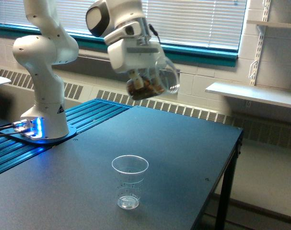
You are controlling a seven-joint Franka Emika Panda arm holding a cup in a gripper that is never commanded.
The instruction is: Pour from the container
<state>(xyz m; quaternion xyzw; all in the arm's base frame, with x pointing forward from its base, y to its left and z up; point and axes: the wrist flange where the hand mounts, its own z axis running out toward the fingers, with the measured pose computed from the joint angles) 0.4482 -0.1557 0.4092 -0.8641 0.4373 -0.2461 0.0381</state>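
My gripper [144, 79] is shut on the container [155, 81], a stout clear cup with a wide mouth. It hangs in the air well above the table, tilted so its mouth points toward the exterior view's right. Brown material lies in its lower end. A thin tapered clear plastic cup [129, 181] stands upright on the dark table [183, 158], below the container and toward the front. It looks empty.
The white arm's base [42, 129] stands at the exterior view's left on a blue ridged surface [87, 117]. The table's edge [231, 158] drops off at the right. A white shelf [253, 93] juts from the wall behind.
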